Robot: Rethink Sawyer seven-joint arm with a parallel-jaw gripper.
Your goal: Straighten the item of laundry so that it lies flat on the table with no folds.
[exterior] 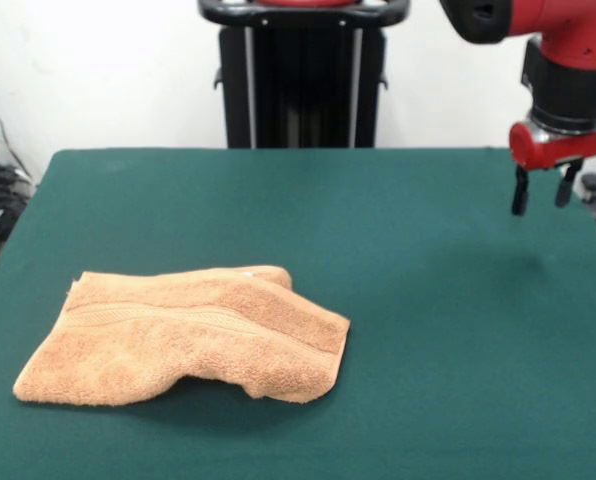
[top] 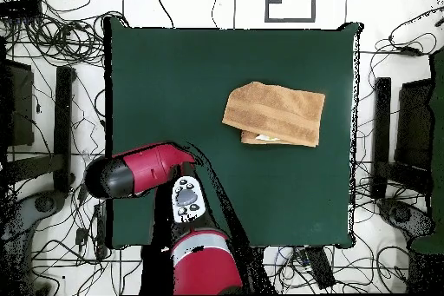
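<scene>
Towel [exterior: 183, 335] lies folded. Gripper [exterior: 544, 190] hangs vertical above the table's [exterior: 428, 330] right side, jaws fully open, empty.

One orange-tan towel [exterior: 183, 335] lower left of the front frame, one dark green surface [exterior: 428, 330], one red arm [top: 139, 171], one gripper [exterior: 544, 190] with two jaws, upper right.

folded orange-tan towel [exterior: 183, 335] lies rumpled on green table [exterior: 428, 300].
</scene>
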